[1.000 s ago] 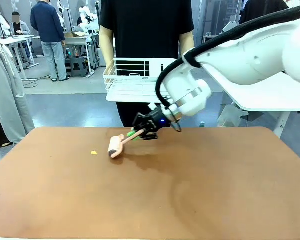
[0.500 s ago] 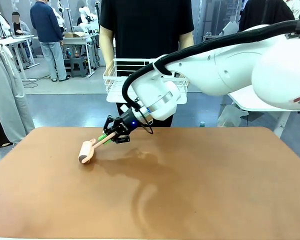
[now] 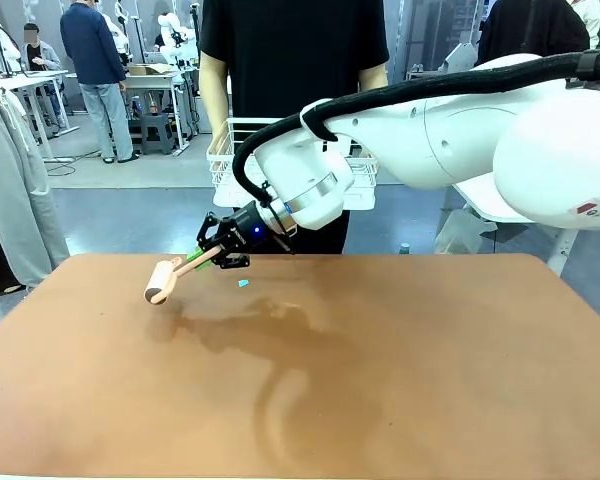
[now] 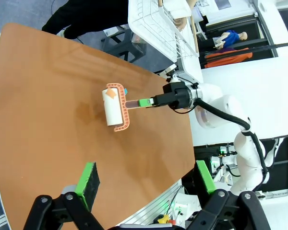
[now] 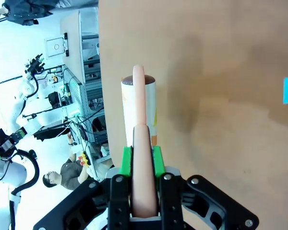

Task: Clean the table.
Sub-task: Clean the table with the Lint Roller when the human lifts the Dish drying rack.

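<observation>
Right gripper [image 3: 218, 256] clamped on a lint roller [image 3: 162, 282] over the table [image 3: 400, 380].
Front view: the terracotta table fills the lower frame, with a blue scrap [image 3: 243, 283] left of centre. Behind it a person [image 3: 292, 60] holds a white basket [image 3: 228, 165] in a workshop with a grey floor. Left wrist view: the left gripper [image 4: 146, 179] is spread open at the bottom edge, with the table at left. Right wrist view: the roller is at centre and the scrap at the right edge.
</observation>
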Tool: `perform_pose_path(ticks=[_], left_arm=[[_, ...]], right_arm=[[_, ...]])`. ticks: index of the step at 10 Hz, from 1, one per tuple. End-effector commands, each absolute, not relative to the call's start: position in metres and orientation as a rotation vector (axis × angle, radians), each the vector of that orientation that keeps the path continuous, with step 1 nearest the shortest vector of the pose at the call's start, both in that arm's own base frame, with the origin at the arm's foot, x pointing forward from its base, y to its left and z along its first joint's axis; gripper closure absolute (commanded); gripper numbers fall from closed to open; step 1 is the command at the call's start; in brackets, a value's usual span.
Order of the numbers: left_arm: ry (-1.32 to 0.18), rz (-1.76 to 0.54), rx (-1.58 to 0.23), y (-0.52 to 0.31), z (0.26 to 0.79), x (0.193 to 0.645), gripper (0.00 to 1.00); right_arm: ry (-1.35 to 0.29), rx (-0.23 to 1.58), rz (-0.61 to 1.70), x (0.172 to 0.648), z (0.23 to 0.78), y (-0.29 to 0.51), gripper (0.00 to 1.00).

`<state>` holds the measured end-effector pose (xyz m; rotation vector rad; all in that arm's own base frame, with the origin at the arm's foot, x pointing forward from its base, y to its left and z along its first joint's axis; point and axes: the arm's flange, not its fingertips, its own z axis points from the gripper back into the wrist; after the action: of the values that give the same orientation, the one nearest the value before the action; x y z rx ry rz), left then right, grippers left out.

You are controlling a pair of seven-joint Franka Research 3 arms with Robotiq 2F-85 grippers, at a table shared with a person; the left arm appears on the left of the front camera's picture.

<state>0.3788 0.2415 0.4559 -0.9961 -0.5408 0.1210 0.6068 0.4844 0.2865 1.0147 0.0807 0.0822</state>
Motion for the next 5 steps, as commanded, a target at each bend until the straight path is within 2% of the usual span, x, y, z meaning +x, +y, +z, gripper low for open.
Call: perform_pose_path(ticks=[1, 5], left_arm=[[-0.553, 0.118, -1.012, 0.243, 0.457, 0.377, 0.00], [-0.553, 0.118, -1.012, 0.243, 0.457, 0.377, 0.00]], right_arm=[[0.063, 1.005, 0.086, 0.598, 0.314, 0.462, 0.79], [0.044, 0.831, 0.134, 0.595, 0.350, 0.347, 0.79]])
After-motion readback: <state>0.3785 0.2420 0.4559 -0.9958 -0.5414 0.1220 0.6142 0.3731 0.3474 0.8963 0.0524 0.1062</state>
